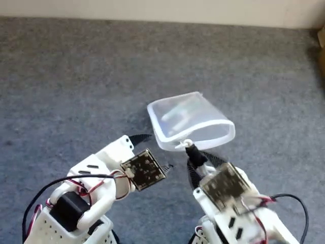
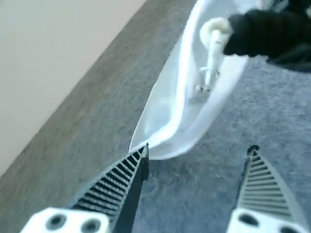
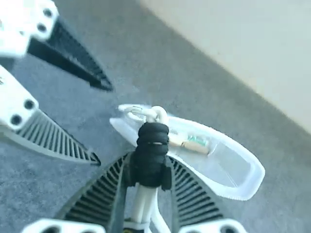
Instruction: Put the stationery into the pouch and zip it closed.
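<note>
**First inspector:** At the pouch's zip edge, what do we record?

**Second inspector:** We find the right gripper (image 3: 148, 165) closed narrowly on the black zip pull (image 3: 153, 148). A white bead (image 3: 158, 115) sits just beyond the pull, toward the pouch (image 1: 190, 119). The left gripper (image 2: 198, 150) stands wide and holds nothing. One of its fingertips (image 2: 141, 154) seems to touch the pouch's end corner, and the other is apart from it.

**First inspector:** And the step?

**Second inspector:** We judge loading done and zipping in hand. How much of the zip is closed we cannot tell. The next move calls for the left jaws to pinch that corner as an anchor. The right then draws the pull along the edge without dragging the pouch.

**First inspector:** Counts?

**Second inspector:** One pouch, one pull, one bead, two grippers. Inside the pouch we make out one piece of stationery (image 3: 192, 141), pale with a green band. Whether more lie beside it we cannot tell.
</note>
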Motion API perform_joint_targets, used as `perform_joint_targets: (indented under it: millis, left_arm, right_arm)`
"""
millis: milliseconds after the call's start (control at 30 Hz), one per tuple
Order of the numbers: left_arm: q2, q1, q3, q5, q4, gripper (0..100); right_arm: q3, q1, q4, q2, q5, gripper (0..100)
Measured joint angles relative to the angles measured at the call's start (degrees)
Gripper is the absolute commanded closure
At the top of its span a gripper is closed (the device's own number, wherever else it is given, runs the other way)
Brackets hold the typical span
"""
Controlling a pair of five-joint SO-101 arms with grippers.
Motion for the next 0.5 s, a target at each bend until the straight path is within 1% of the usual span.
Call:
perform_joint_targets:
  millis: [100, 233, 500]
  left_arm:
    - [0.35, -0.09, 3.16, 0.00, -4.84, 71]
    - [0.35, -0.18, 5.63, 0.18, -10.37, 71]
    - [0.26, 1.41, 6.95, 0.18, -12.92, 74]
  right_arm:
    - [0.09, 0.00, 0.00, -3.52, 0.00, 99.4]
    - [3.16, 0.00, -0.79, -3.96, 0.00, 99.4]
    - [4.13, 0.00, -1.67, -3.96, 0.00, 99.4]
